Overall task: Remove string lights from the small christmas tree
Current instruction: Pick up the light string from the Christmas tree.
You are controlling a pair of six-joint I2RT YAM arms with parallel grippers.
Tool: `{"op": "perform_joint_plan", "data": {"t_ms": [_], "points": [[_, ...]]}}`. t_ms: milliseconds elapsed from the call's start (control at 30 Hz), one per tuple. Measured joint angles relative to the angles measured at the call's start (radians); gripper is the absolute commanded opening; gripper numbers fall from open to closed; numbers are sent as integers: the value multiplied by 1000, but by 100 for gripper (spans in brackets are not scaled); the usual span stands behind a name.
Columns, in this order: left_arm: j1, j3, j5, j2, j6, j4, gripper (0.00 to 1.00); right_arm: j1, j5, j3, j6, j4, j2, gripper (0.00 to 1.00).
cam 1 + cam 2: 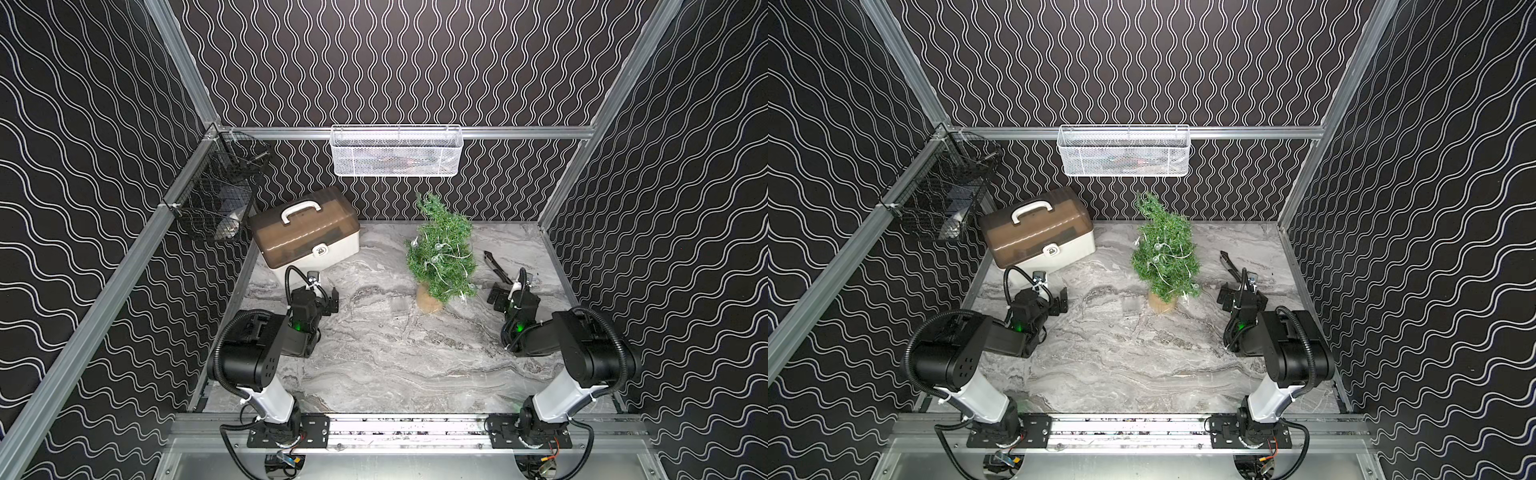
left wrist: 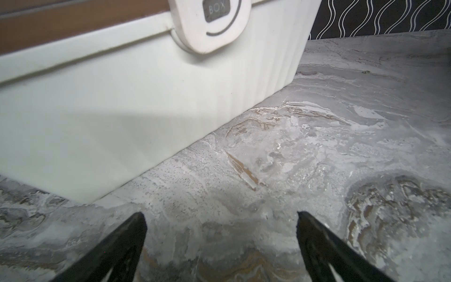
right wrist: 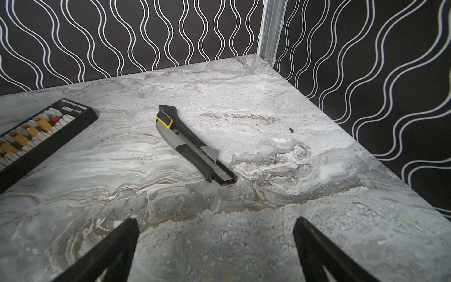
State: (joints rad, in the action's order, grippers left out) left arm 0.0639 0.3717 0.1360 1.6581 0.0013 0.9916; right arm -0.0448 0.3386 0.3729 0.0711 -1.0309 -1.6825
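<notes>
The small christmas tree [image 1: 441, 253] [image 1: 1165, 259] stands leaning on its burlap base right of the table's middle, in both top views. The string lights [image 1: 435, 258] [image 1: 1156, 258] wind through its branches as pale wire with clear bulbs. My left gripper [image 1: 326, 297] [image 1: 1054, 301] [image 2: 220, 214] is open and empty, low over the table, well left of the tree and facing the storage box. Just right of the tree, my right gripper [image 1: 513, 293] [image 1: 1241, 297] [image 3: 216, 219] is open and empty, pointing at the far right corner. Neither wrist view shows the tree.
A brown-lidded white storage box [image 1: 303, 232] [image 1: 1038, 232] [image 2: 122, 97] sits at the back left. A utility knife [image 1: 496, 266] [image 1: 1231, 264] [image 3: 195, 146] lies ahead of the right gripper, and a black tray of bits [image 3: 36, 131] beside it. A white mesh basket [image 1: 397, 151] and a black wire basket [image 1: 216, 195] hang on the walls.
</notes>
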Motion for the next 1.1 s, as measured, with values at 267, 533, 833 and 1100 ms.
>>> {"op": "perform_joint_plan", "data": {"t_ms": [267,533,833,1100], "points": [[23,-8,28,0,4,5,99,0,0,0,0,0,0,100],[107,-73,154,11,29,111,99,0,0,0,0,0,0,100],[177,-199,290,63,84,386,99,-3,14,-23,0,-4,25,100],[297,-58,466,-158,159,225,99,-66,42,-158,-41,-199,19,100]]}}
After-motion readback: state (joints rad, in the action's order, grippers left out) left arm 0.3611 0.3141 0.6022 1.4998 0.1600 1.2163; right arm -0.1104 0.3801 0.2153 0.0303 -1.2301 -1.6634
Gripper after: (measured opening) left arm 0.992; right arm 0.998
